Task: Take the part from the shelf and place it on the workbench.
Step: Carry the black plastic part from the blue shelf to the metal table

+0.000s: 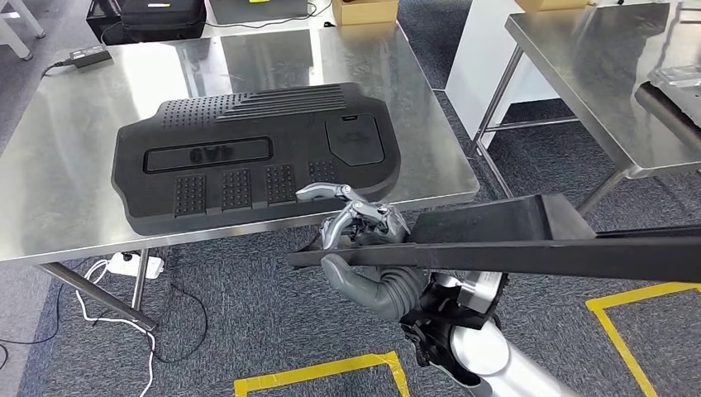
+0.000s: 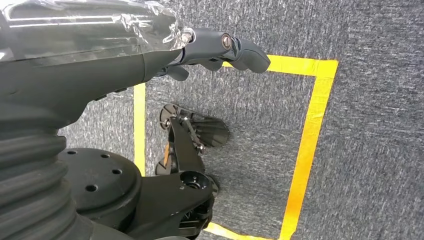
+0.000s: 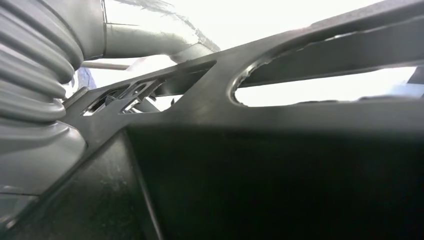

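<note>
On one workbench [image 1: 50,165] lies one black cover [image 1: 256,153]; right robot hand [image 1: 364,227] grips one part [image 1: 529,240].

The table [image 1: 74,149] is brushed metal, shiny and mirror-like. On it lies a matt black plastic cover [image 1: 256,157] with ribbed and studded patches. The right hand [image 1: 364,227], silvery metal with a grey ribbed rubbery cuff, holds a matt black plastic part [image 1: 529,240]. The floor [image 1: 248,331] is rough grey carpet with glossy yellow tape [image 1: 322,372].

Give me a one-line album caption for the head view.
Right hand grips a long black part beside the steel workbench.
</note>
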Available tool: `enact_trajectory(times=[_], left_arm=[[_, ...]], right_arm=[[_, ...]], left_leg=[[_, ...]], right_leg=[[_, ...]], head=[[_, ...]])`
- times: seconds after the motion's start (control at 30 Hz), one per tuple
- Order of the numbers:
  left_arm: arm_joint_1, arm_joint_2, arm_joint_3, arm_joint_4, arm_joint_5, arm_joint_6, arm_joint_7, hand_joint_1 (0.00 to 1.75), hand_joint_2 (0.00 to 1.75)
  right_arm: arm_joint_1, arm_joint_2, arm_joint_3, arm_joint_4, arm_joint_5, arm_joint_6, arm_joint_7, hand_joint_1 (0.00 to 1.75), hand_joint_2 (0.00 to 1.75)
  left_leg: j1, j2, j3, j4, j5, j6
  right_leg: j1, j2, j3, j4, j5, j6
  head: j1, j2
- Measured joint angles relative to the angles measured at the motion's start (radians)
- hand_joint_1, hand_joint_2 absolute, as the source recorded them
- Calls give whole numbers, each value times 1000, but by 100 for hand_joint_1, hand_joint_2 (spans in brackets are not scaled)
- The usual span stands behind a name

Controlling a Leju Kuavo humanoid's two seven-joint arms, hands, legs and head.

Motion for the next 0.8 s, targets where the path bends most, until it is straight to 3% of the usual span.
enact_trajectory(times=[0.17, 0.23, 0.33, 0.37, 0.4, 0.43, 0.5, 0.53, 0.6, 0.7, 0.77, 0.8], left_arm=[[0, -4, 0, 1, 0, 4, 1, 0, 175], [-1, -7, 0, 1, 0, 6, 7, 0, 175], [-1, -10, 0, 2, 0, 7, 23, 0, 175], [0, -10, 0, 3, 0, 7, 28, 0, 175], [1, -10, 0, 4, 1, 6, 33, 0, 175], [2, -10, 0, 5, 1, 4, 38, 0, 175], [3, -10, 0, 6, 1, -2, 43, 0, 175], [2, -10, 0, 8, 1, -4, 46, 0, 175], [0, -9, 0, 11, 1, -7, 49, 0, 175], [0, -9, 0, 14, 1, -10, 55, 0, 175], [-1, -9, 0, 14, 0, -11, 59, 0, 175], [-2, -9, 0, 15, 0, -11, 60, 0, 175]], right_arm=[[-5, 9, 1, 0, -2, 2, 0, 175, 175], [-10, 11, 1, 0, -3, 3, -1, 175, 175], [-16, 12, 2, 1, -4, 4, -1, 175, 175], [-16, 12, 4, 1, -4, 5, -1, 175, 175], [-15, 12, 6, 2, -5, 5, 0, 175, 175], [-16, 12, 8, 3, -6, 5, 0, 175, 175], [-17, 12, 10, 5, -8, 5, 0, 175, 175], [-19, 12, 10, 6, -8, 5, 0, 175, 175], [-21, 13, 12, 10, -9, 5, 0, 175, 175], [-24, 15, 14, 12, -10, 5, 0, 175, 175], [-28, 18, 14, 13, -10, 6, -1, 175, 175], [-29, 19, 14, 14, -10, 6, -1, 175, 175]], left_leg=[[0, 0, 7, -10, -2, 17], [6, 1, 26, -29, 4, 29], [8, 2, 40, -39, 4, 37], [8, 1, 43, -38, 1, 36], [9, -1, 48, -38, -4, 33], [11, -4, 54, -37, -11, 28], [17, -10, 72, -33, -29, 15], [17, -12, 78, -29, -39, 6], [16, -15, 80, -28, -52, -10], [17, -14, 92, -37, -62, -28], [17, -8, 73, 15, -82, -34], [16, -5, 41, 73, -99, -35]], right_leg=[[-6, -1, 4, -4, -4, 24], [-5, 0, -12, 37, -27, 26], [-5, 4, -113, 221, -99, 20], [-5, 4, -145, 270, -107, 19], [-6, 4, -162, 286, -96, 19], [-7, 4, -161, 263, -64, 18], [-9, 5, -113, 142, 17, 19], [-8, 6, -91, 91, 38, 21], [-3, 10, -72, 53, 26, 11], [1, 12, -63, 46, 2, -17], [1, 9, -46, 41, -10, -31], [2, 7, -36, 39, -16, -37]], head=[[-1, 0], [4, 0], [17, 0], [19, 0], [21, 0], [23, 0], [29, 0], [32, 0], [34, 0], [21, 0], [9, 0], [1, 0]])
